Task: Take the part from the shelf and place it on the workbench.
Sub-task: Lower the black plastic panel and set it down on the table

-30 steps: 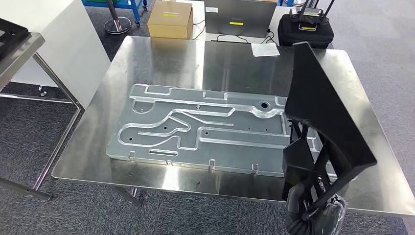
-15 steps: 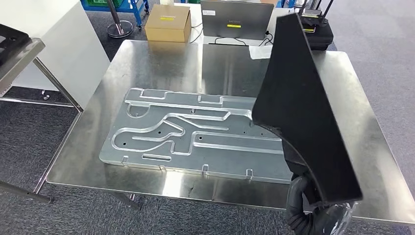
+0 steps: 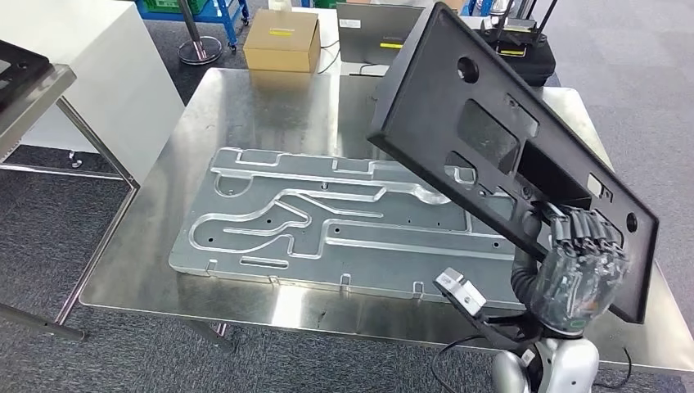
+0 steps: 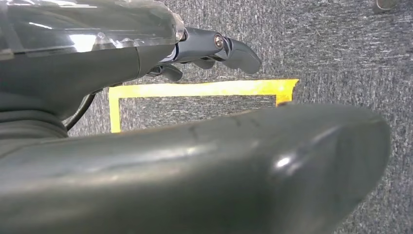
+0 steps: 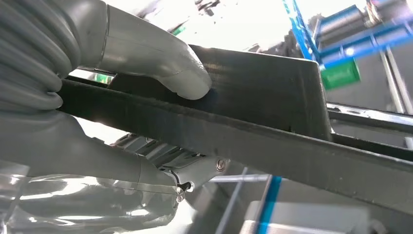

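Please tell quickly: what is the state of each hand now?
Left hand: holds nothing, fingers only partly visible, open.
Right hand: closed on the black part, held tilted above the workbench.

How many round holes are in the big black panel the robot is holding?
2 clear ones on the black panel: one near its far top corner, one near the low corner by the right hand, at. The hand may hide more.

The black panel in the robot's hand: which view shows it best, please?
The head view: the whole black panel shows, tilted above the table. The right wrist view shows its edge under the right hand.
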Action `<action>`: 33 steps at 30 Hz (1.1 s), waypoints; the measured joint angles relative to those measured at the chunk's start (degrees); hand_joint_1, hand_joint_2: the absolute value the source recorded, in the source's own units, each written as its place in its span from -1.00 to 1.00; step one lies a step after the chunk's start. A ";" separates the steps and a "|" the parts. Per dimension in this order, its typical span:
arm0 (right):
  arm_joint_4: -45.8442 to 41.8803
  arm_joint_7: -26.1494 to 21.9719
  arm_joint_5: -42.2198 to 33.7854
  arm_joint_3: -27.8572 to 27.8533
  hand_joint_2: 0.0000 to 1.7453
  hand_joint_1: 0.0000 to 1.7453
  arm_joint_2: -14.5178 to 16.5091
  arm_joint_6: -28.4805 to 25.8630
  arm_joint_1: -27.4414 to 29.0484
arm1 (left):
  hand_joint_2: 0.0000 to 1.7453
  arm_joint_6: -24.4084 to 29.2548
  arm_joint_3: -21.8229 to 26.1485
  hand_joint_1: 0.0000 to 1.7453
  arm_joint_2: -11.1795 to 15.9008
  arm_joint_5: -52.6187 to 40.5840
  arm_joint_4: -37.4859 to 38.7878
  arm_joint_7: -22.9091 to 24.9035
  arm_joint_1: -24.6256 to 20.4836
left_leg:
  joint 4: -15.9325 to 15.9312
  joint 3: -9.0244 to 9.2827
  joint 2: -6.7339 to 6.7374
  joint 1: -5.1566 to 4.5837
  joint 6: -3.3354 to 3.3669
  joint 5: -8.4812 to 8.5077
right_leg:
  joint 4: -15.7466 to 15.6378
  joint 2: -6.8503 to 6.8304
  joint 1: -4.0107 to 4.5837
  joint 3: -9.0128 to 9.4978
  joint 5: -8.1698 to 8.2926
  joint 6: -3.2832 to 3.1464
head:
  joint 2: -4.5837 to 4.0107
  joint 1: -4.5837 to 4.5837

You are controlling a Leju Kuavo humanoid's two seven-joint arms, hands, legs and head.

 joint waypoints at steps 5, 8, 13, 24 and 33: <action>11.52 8.19 0.64 -0.79 1.00 1.00 -7.22 3.19 -5.22 | -1.00 -0.36 -1.03 -1.00 0.29 -0.79 0.00 0.51 -0.20 | 0.01 -0.04 -0.04 0.00 0.10 0.07 | -0.18 -0.07 0.00 0.10 0.09 0.09 | 0.00 0.01; 18.50 11.73 0.62 0.32 1.00 1.00 -10.82 4.02 -8.16 | -1.00 -0.53 -1.31 -1.00 0.48 -1.03 0.00 0.66 -0.29 | 0.02 -0.04 -0.04 0.00 0.10 0.07 | -0.21 -0.05 0.00 0.11 0.12 0.13 | 0.00 0.01; 29.47 13.67 0.63 4.43 1.00 1.00 -15.66 4.57 -13.17 | -1.00 -0.68 -2.10 -1.00 0.74 -1.61 0.00 0.82 -0.54 | 0.02 -0.05 -0.04 0.00 0.11 0.07 | -0.23 -0.04 0.00 0.08 0.13 0.15 | 0.00 0.01; 45.45 14.76 0.64 18.34 1.00 1.00 -19.39 6.80 -25.40 | -1.00 -1.20 -3.46 -1.00 0.85 -2.78 0.00 1.71 -0.97 | 0.01 -0.06 -0.03 0.00 0.12 0.11 | -0.21 -0.03 0.01 0.05 0.14 0.15 | 0.00 0.01; 52.89 14.33 0.64 27.08 1.00 1.00 -17.07 7.25 -31.36 | -1.00 -1.37 -4.24 -1.00 0.89 -3.30 0.00 2.15 -1.28 | 0.01 -0.13 -0.07 0.00 0.13 0.13 | -0.22 -0.09 0.01 0.04 0.14 0.15 | 0.00 0.01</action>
